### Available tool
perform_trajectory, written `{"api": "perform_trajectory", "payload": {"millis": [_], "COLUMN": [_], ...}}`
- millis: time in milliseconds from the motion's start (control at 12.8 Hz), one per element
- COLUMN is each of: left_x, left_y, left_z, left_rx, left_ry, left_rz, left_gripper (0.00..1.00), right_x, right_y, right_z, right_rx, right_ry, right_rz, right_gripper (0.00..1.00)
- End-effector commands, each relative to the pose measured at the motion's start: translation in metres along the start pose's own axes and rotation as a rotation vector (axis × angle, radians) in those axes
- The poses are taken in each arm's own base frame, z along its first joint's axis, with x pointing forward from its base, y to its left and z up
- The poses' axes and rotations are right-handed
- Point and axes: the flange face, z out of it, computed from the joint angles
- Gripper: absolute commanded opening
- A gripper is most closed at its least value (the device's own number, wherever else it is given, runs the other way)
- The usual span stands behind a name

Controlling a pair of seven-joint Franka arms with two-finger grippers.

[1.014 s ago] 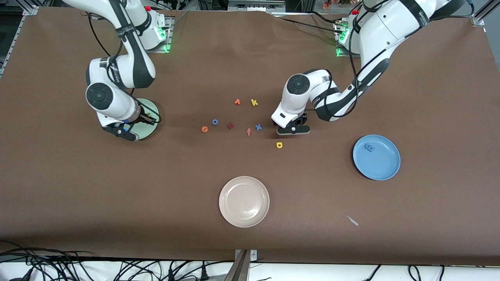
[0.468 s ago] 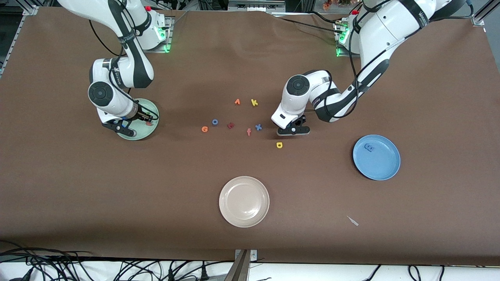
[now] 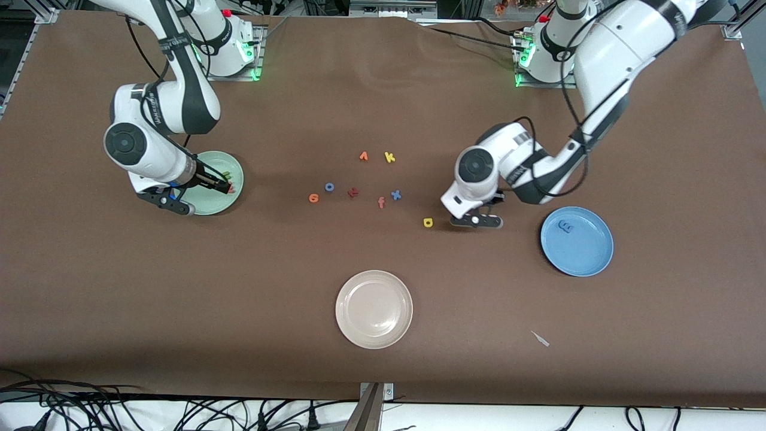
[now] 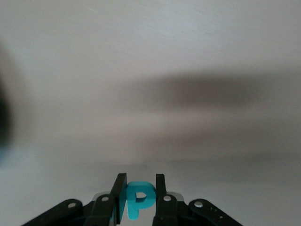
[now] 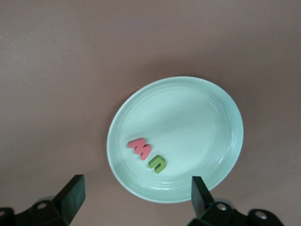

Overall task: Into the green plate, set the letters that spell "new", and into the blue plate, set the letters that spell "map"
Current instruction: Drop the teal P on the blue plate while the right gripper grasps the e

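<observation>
The left gripper [image 3: 476, 220] hangs over the counter [image 3: 179, 299] between the yellow a [image 3: 428, 222] and the blue plate [image 3: 589, 263], jaws clamped on the teal p [image 4: 138, 199]. The dark blue m [image 3: 565, 226] lies in that plate. The right gripper [image 3: 173, 200] hovers over the green plate [image 5: 211, 117], jaws wide, above the salmon-red w [image 5: 139, 148] and green n [image 5: 157, 164]. The orange e [image 3: 313, 198] lies on the counter.

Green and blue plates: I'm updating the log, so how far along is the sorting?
Done: the w and n lie in the green plate, the m in the blue plate. In hand: the left gripper holds the p. Left: the orange e, the yellow a and the other letters on the counter.
</observation>
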Motion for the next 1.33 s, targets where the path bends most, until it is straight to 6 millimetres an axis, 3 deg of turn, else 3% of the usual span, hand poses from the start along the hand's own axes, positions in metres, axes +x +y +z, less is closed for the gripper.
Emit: {"api": "perform_trajectory", "payload": {"millis": [0,156,390,468,546,624,702,858,936,1092,1249], "left_x": [0.014,0.025,0.035,0.036,0.037,0.042,0.046,0.05,0.053,0.054,0.055], "left_y": [-0.06,-0.12,-0.191,-0.209,-0.217,-0.216,-0.216,-0.217,-0.207,-0.163,-0.114], "left_z": [-0.017,-0.02,-0.009,-0.005,0.0,0.001,0.007,-0.008,-0.017,-0.031,-0.043], "left_rx": [0.004,-0.011,-0.03,-0.039,-0.043,-0.004,-0.008,-0.09,-0.155,-0.186,-0.217], "left_ry": [-0.054,-0.068,-0.07,-0.068,-0.064,-0.024,-0.015,-0.003,-0.001,0.009,0.076], "left_rz": [0.116,0.204,0.324,0.355,0.365,0.388,0.388,0.293,0.232,0.108,0.001], "left_gripper": [0.01,0.01,0.02,0.02,0.09,0.68,1.0,1.0,1.0,1.0,1.0], "right_x": [-0.003,-0.016,-0.038,-0.051,-0.065,-0.076,-0.084,-0.084,-0.085,-0.098,-0.098], "right_y": [-0.029,-0.071,-0.127,-0.151,-0.177,-0.196,-0.208,-0.211,-0.214,-0.229,-0.231], "right_z": [-0.027,-0.021,0.002,0.018,0.036,0.05,0.063,0.085,0.089,0.103,0.113], "right_rx": [0.032,0.096,0.097,0.095,0.11,0.128,0.135,0.11,0.116,0.128,0.127], "right_ry": [-0.003,-0.006,0.044,0.07,0.114,0.15,0.169,0.175,0.183,0.203,0.213], "right_rz": [-0.001,0.091,0.175,0.196,0.224,0.264,0.29,0.289,0.288,0.276,0.275], "right_gripper": [1.0,1.0,0.99,0.99,0.91,0.87,0.83,0.8,0.77,0.75,0.74]}}
